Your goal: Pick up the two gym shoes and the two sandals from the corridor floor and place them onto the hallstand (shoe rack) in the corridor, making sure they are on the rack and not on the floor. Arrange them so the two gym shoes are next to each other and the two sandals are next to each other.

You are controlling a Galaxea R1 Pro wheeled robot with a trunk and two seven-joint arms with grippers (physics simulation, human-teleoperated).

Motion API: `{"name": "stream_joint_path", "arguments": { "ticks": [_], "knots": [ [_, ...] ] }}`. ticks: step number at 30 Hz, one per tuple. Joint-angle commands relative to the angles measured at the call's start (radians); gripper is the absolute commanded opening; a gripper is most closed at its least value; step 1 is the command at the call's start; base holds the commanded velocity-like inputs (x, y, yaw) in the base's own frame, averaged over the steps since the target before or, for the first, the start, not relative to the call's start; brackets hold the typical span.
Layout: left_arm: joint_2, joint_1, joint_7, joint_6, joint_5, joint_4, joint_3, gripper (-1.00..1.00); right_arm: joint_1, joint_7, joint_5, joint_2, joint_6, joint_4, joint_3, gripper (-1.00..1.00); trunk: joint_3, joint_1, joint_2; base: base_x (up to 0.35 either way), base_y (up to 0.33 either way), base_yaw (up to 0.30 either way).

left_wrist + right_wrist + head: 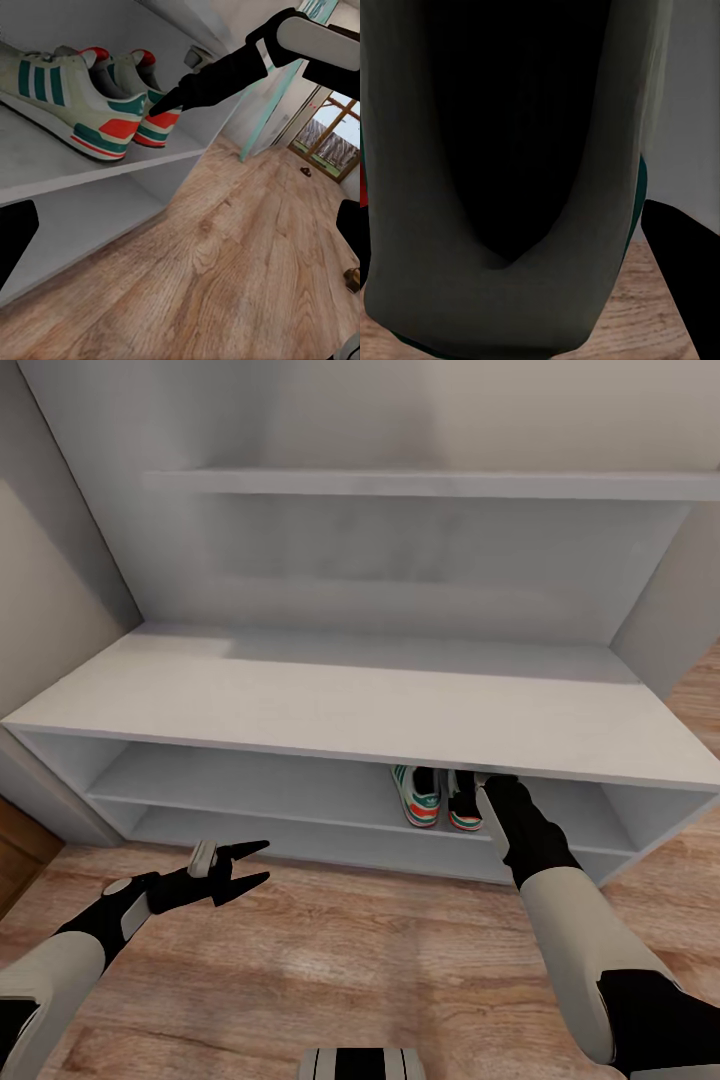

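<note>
Right gripper (487, 784) reaching into hallstand (330, 705) upper compartment, at second gym shoe (463, 800) — grip state cannot tell. First gym shoe (417, 795) just beside, on shelf. Left gripper (245, 865) spread apart, idle over corridor floor (330, 950). Release gently — retreat straight, avoiding nudge.

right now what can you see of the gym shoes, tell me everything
The two gym shoes are cream-white lace-up sneakers with green side stripes, red-orange tongue and heel patches, and green and orange sole bands. They stand upright, side by side, on the upper shelf inside the hallstand, heels toward the open front, off the corridor floor. In the head view they sit right of centre. The right gripper reaches in at the heel of the farther shoe; contact is likely but not clear. The right wrist view looks into a shoe's dark opening.
</note>
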Motion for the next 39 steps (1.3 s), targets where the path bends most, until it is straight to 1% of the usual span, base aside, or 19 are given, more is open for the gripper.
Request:
{"name": "stream_joint_path", "arguments": {
  "ticks": [1,24,25,39],
  "knots": [
    [0.001,-0.001,0.0,-0.009,0.01,0.001,-0.008,1.0,0.0,-0.005,-0.004,0.001,0.004,-0.001,-0.001,-1.0,-0.001,0.0,0.0,0.002,0.0,0.0],
    [0.001,-0.001,0.0,-0.009,0.01,0.001,-0.009,1.0,0.0,-0.005,-0.004,-0.001,0.004,-0.001,-0.001,-1.0,-0.001,0.0,0.0,0.013,0.0,0.0],
    [0.001,-0.001,0.0,-0.009,0.01,0.001,-0.008,1.0,0.0,-0.005,-0.004,-0.001,0.004,-0.001,-0.001,1.0,-0.001,0.0,0.0,0.001,0.0,0.0],
    [0.001,-0.001,0.0,-0.009,0.01,0.001,-0.008,1.0,0.0,-0.005,-0.004,-0.001,0.004,-0.001,-0.001,1.0,-0.001,0.0,0.0,0.0,0.0,0.0]
  ]
}}
